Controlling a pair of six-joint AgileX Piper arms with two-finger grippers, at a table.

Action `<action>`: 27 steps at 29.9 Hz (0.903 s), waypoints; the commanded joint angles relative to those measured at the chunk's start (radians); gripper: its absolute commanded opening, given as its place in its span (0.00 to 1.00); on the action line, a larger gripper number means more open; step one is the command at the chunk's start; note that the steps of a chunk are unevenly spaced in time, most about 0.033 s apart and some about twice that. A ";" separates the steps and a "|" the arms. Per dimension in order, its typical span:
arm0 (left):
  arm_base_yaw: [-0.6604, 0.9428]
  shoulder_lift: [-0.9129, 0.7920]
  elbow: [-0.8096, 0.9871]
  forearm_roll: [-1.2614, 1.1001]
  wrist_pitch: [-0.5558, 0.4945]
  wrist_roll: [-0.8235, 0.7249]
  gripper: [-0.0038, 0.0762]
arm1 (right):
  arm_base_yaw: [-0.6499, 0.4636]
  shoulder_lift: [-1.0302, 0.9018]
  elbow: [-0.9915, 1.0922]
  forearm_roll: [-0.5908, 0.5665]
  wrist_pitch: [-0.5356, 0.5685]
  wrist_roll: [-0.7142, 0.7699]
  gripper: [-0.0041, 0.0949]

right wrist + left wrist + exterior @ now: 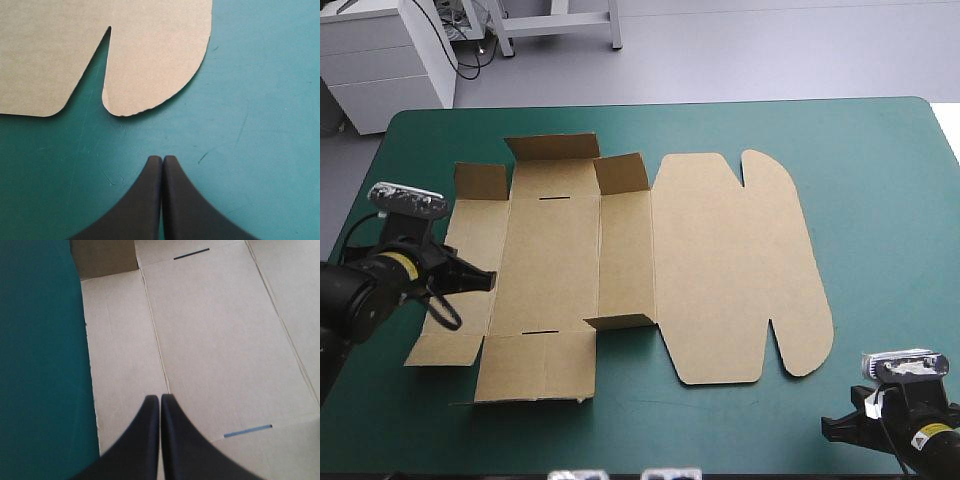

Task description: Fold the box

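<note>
Box (720, 270) lies flat and unfolded mid-worktop (880, 180). Long axis runs left-right across the table, lid end with its two rounded ears to the right, wall panels to the left. The flaps along the far side (555, 148) and the small near one right of the slotted panel stand partly raised, the rest is flat. Left end effector (160, 399) is fully closed with nothing in it. It sits over the box's left end, tip above the crease (156, 330) between the outermost strip (120, 340) and the slotted panel (215, 340), closer to the near slot (247, 430) than the far one. It hangs well above the board, not touching it. Right end effector (162, 160) is also closed and empty, off the board by the worktop's near right corner, with the near ear (155, 65) ahead of it and bare teal-green cover between them. So the left arm is much the nearer one, and it's on the wall side. My read: folding has barely begun. The strip's free edge lies beside the tip, toward the table's left edge, so the fingers would have to get under it from there. Risk: the flat board slides instead of hinging.
</note>
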 commanded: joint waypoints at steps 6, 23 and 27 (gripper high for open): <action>0.314 0.145 -0.103 -0.197 -0.079 0.190 0.06 | 0.004 0.010 -0.025 0.008 -0.051 -0.004 0.02; 0.964 0.345 -0.101 -0.753 0.117 0.659 0.06 | 0.004 0.010 -0.025 0.008 -0.051 -0.004 0.02; 0.973 0.412 -0.101 -0.746 0.151 0.682 0.06 | 0.004 0.010 -0.025 0.008 -0.051 -0.004 0.02</action>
